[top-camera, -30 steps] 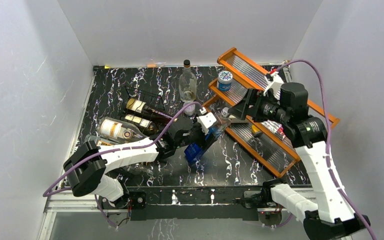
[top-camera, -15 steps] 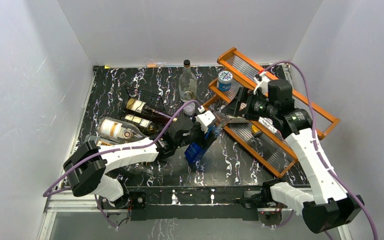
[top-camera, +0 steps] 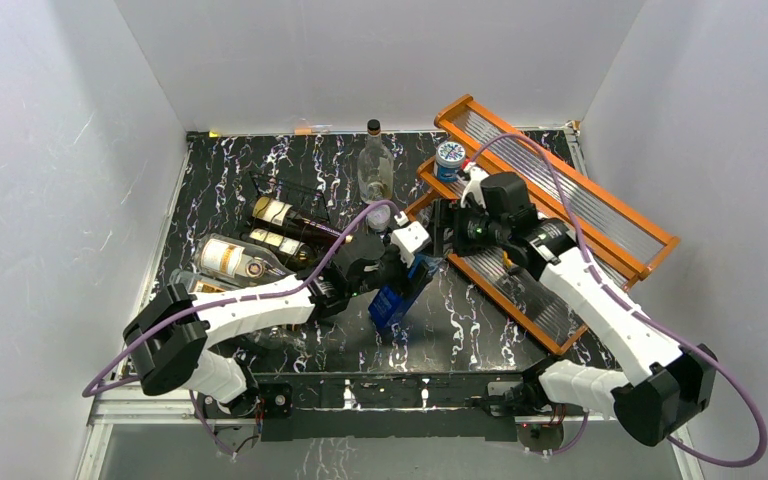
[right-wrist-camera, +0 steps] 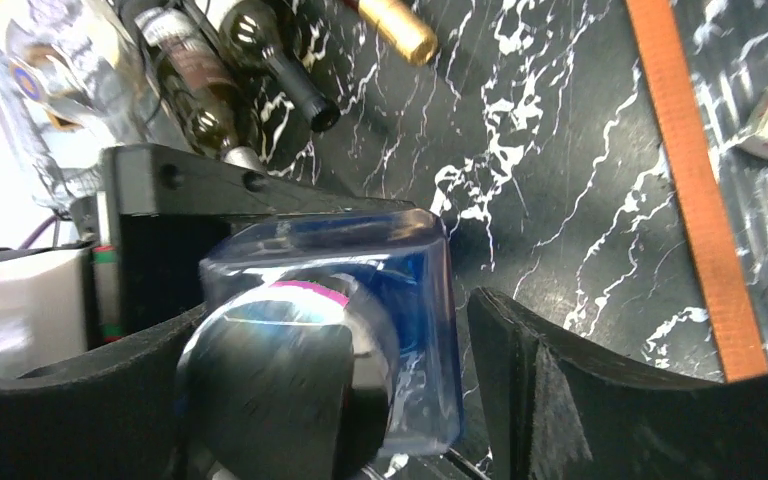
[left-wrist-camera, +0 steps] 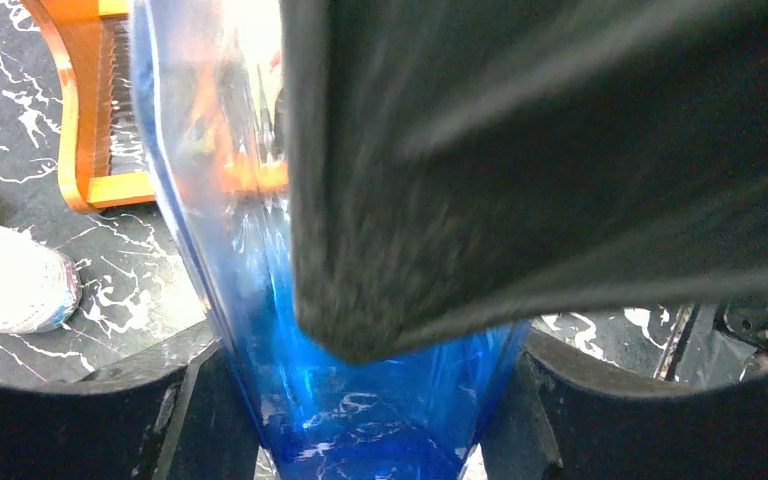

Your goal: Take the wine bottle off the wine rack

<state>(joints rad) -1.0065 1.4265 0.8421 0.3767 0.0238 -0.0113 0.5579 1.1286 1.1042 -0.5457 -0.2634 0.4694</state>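
Biggest thing here is the black marble table (top-camera: 480,320); on its right side sits the orange tiered shelf (top-camera: 605,215), laid at an angle. Over on the left is the black wire wine rack (top-camera: 280,188) with a few bottles lying in it, like a dark bottle (top-camera: 295,222) with a cream label and a clear labelled bottle (top-camera: 232,260); a tall clear bottle (top-camera: 375,165) stands alone near the back.

The blue bottle (top-camera: 392,298) is off the rack, tilted, in the gap between rack and shelf; can't tell if its base touches the table. The left gripper (left-wrist-camera: 360,415) has it clamped around the body, both fingers pressed on the glass, partway closed. The right gripper (right-wrist-camera: 340,340) sits on the shelf side and straddles the top end with its silver cap (right-wrist-camera: 280,370); jaws are wide, one finger right against the cap, the other with a clear gap to the glass, so no grip there.

Smallest bit: a little blue jar (top-camera: 450,155) with a white patterned lid on the shelf.
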